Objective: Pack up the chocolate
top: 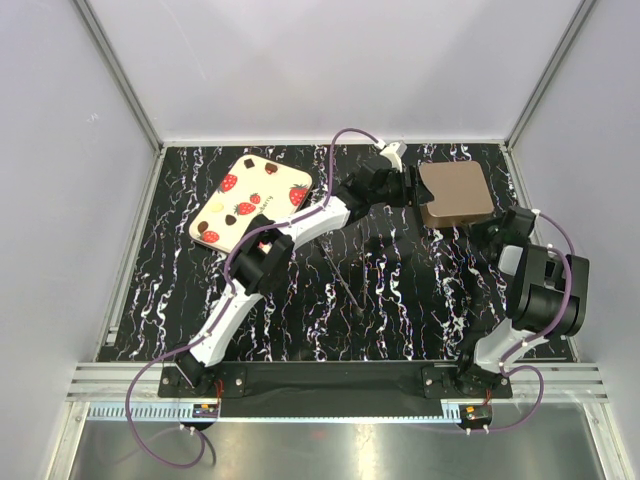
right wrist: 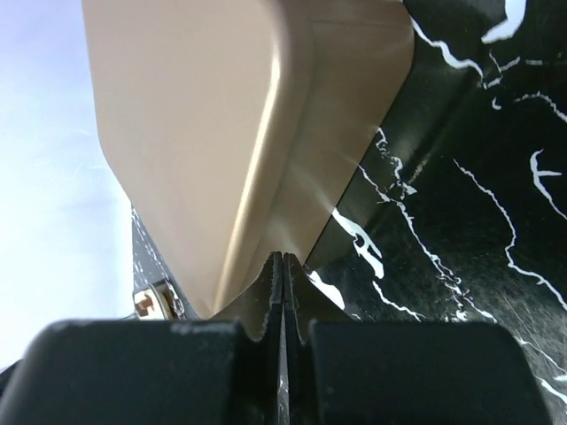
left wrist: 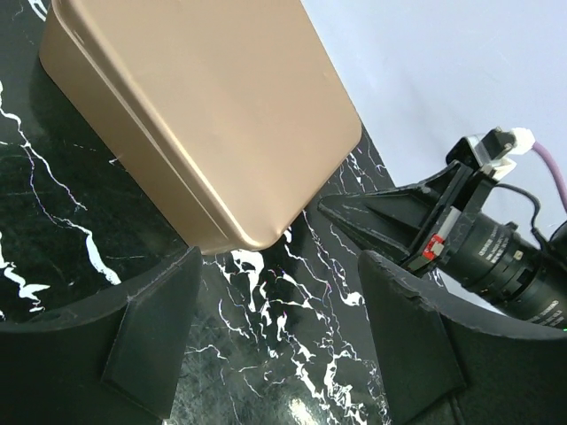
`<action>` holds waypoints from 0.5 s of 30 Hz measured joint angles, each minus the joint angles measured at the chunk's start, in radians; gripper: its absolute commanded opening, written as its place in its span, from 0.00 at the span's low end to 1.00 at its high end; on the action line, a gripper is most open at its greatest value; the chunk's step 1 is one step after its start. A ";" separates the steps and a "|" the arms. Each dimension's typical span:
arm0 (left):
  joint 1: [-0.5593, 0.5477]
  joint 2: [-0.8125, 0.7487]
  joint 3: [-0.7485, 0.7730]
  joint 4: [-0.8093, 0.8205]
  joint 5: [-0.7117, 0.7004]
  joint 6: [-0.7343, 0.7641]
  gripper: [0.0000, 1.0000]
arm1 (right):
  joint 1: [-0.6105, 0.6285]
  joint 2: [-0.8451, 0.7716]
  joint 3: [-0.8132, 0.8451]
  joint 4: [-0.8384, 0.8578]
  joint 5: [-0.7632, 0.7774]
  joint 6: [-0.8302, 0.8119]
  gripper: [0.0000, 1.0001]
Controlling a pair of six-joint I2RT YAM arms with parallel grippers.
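The brown box sits at the far right of the table, and no chocolate is visible. The left claw is wide open at the box's near-left corner, holding nothing. The right claw is pinched tight, tips right at the box's lower corner; whether they grip its edge, I can't tell. The strawberry lid lies well apart, far left.

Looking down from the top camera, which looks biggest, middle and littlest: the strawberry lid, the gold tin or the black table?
1. black table
2. strawberry lid, though an arm hides its near corner
3. gold tin
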 measured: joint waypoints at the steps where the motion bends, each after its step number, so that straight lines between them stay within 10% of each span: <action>1: 0.001 0.000 -0.002 0.000 -0.003 0.000 0.77 | 0.001 0.008 -0.006 0.014 -0.002 0.010 0.00; 15: 0.013 0.000 -0.011 -0.007 -0.007 0.000 0.77 | 0.043 0.105 -0.068 0.283 -0.002 0.129 0.00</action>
